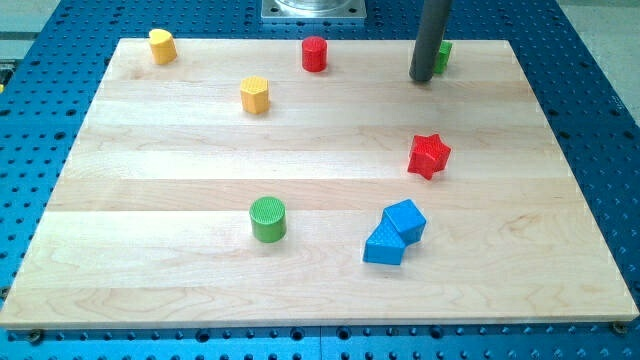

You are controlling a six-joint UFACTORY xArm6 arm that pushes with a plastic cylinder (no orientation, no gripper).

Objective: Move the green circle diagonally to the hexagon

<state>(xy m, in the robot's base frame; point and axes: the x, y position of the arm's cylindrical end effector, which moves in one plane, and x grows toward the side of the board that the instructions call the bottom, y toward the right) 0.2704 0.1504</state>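
My tip [421, 79], the lower end of a straight dark rod, rests on the pale wooden board [180, 290] near the upper right of the frame; it grasps nothing, being a bare rod. Just behind it to the right, a small green block [443, 55] is partly hidden, its shape unclear. A red cylinder [315, 54] stands to the tip's left at the top edge. Further left lie a yellow hexagonal block [255, 95] and, at the upper left corner, a yellow rounded block [162, 46]. A red star block [429, 155] sits below the tip. Two blue blocks [395, 232] touch at lower right. The green circular cylinder [268, 219] stands at lower centre, well apart from the tip.
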